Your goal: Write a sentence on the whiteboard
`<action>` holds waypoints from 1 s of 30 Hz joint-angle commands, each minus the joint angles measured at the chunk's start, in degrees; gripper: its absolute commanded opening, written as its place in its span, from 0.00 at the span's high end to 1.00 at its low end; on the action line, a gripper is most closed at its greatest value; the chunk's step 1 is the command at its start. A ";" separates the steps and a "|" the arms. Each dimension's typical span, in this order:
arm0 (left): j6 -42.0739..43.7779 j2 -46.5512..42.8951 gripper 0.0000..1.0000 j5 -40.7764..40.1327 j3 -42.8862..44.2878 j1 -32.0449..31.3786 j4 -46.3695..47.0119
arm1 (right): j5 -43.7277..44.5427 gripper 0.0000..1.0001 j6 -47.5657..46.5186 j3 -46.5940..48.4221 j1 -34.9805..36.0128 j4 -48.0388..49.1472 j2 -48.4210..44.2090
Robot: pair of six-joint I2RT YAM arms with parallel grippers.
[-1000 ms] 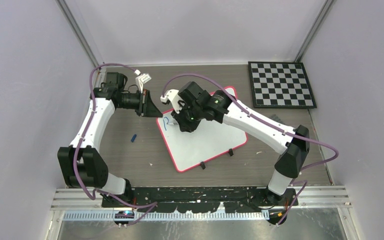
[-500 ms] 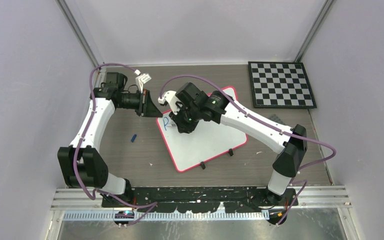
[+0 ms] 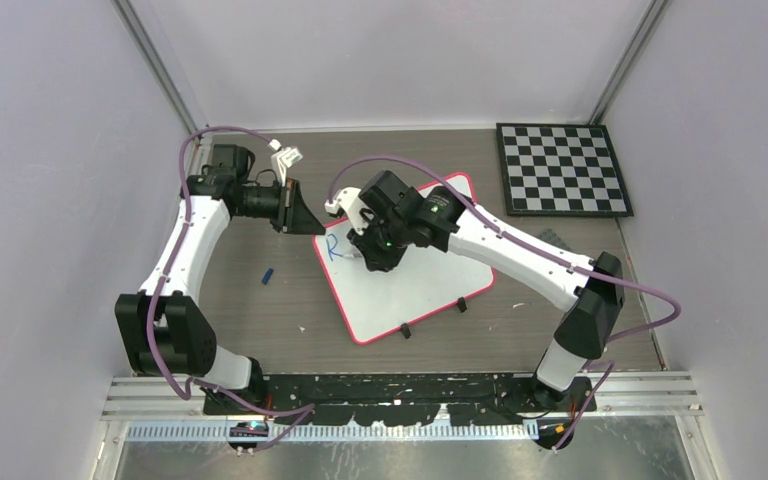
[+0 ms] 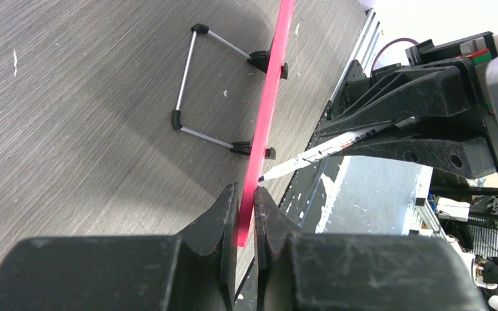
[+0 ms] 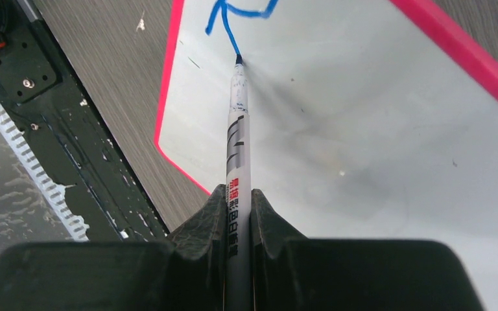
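Jaws of the right gripper (image 5: 238,194) pinch the marker (image 5: 238,123), tip touching the whiteboard (image 5: 376,129) under the sentence (image 5: 233,16), only one blue letter. Left gripper (image 4: 246,197) clamps the rim of this probably light, stiff, slick board, centre frame on the counter (image 3: 260,320).

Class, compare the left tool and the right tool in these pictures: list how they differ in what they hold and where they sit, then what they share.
1. The left tool clamps the whiteboard by its red rim; the right tool clamps a marker.
2. The left tool sits at the whiteboard's edge; the right tool hangs over its white face, with the marker tip at the end of a blue stroke.
Both are black and shut.
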 commanded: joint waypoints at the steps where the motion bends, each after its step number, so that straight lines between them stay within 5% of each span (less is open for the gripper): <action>1: -0.08 -1.20 1.00 0.58 0.60 -0.47 -0.67 | 2.30 1.00 -0.61 -1.02 -0.56 -0.79 -3.81; 9: -0.08 -1.32 1.00 0.92 0.53 -0.73 -0.58 | -1.86 1.00 -0.35 3.19 -0.53 -1.24 -5.28; 30: 0.21 -1.57 1.00 0.58 0.52 -0.90 -0.49 | 3.22 1.00 -0.89 4.72 -0.62 0.95 -1.27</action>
